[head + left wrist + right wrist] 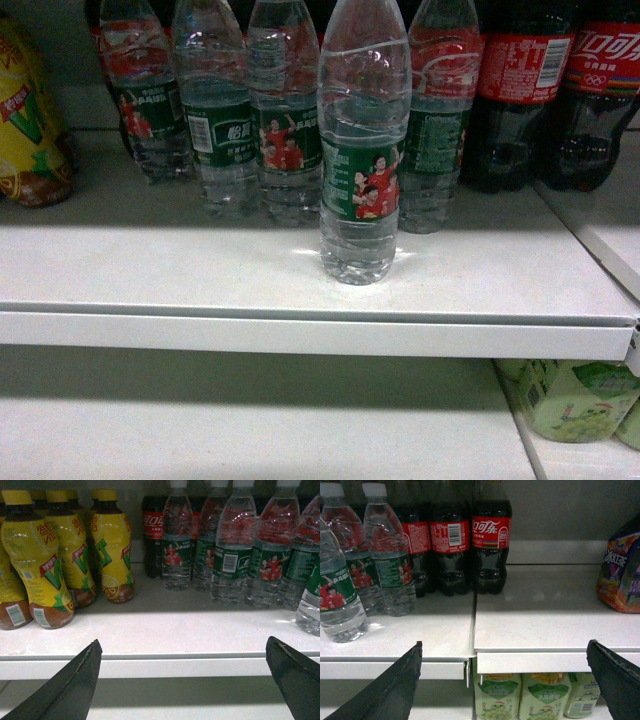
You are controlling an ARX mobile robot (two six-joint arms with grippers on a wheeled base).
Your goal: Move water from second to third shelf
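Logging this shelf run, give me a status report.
Left tool and right tool open, empty. Front water bottle upright near shelf edge, ungrasped. Nothing blocking it.

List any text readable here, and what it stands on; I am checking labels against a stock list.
"可口可乐" script: cola bottle red label.
Large "V": yellow drink bottles.
Water bottle green label: white script too blurred to read.
Barcodes, purple packet, green cartons: print unreadable.

Near water bottle [362, 150]: clear, green label w/ red-shirted figures. Cola bottles [555, 90] far right: dark, red labels. Shelf [300, 290] white.
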